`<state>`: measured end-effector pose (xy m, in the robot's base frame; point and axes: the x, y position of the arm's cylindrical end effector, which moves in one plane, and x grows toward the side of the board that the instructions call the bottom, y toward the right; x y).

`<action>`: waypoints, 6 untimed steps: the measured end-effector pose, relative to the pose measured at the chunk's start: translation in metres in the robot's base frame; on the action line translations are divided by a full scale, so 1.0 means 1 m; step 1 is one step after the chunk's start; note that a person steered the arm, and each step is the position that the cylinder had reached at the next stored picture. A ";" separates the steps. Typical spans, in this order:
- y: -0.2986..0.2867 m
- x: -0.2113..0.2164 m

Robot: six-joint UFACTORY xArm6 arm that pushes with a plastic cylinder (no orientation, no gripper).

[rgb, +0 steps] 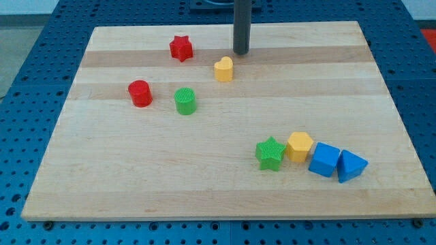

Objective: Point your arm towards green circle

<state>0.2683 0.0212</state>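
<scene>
The green circle (pixel 184 101) stands on the wooden board (pixel 225 197) left of centre. My tip (pixel 241 52) is near the view's top, up and to the right of the green circle, well apart from it. A yellow heart (pixel 223 69) lies just below and left of the tip, between the tip and the green circle. A red circle (pixel 140 93) stands just left of the green circle.
A red star (pixel 181 48) lies at the upper left. At the lower right, a green star (pixel 270 152), a yellow hexagon (pixel 299 146), a blue cube (pixel 324 160) and a blue triangle (pixel 351 165) sit in a row.
</scene>
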 end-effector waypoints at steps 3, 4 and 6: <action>0.019 0.133; 0.019 0.129; 0.019 0.129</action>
